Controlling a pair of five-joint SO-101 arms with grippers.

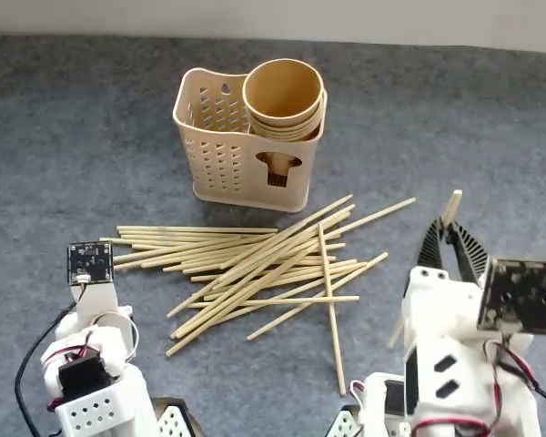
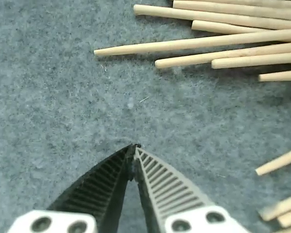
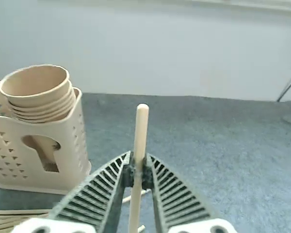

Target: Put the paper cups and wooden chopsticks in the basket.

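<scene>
A beige perforated basket [image 1: 220, 150] stands at the back of the grey carpet, with a stack of paper cups [image 1: 283, 94] in its right end. Many wooden chopsticks [image 1: 255, 264] lie scattered in front of it. At the front right, my right gripper [image 1: 448, 241] is raised off the carpet and shut on one chopstick [image 1: 452, 208], which sticks up past the fingertips. The right wrist view has that chopstick [image 3: 141, 128] pinched in the gripper [image 3: 137, 167], with the basket [image 3: 34, 150] and cups [image 3: 38, 91] beyond. My left gripper [image 2: 134, 151] is shut and empty above bare carpet, close to several chopstick ends [image 2: 184, 44].
The left arm's base [image 1: 96, 382] sits at the front left and the right arm's body [image 1: 455, 364] at the front right. One chopstick [image 1: 331, 309] lies crosswise, pointing toward the front edge. A pale wall [image 3: 160, 43] runs behind the table.
</scene>
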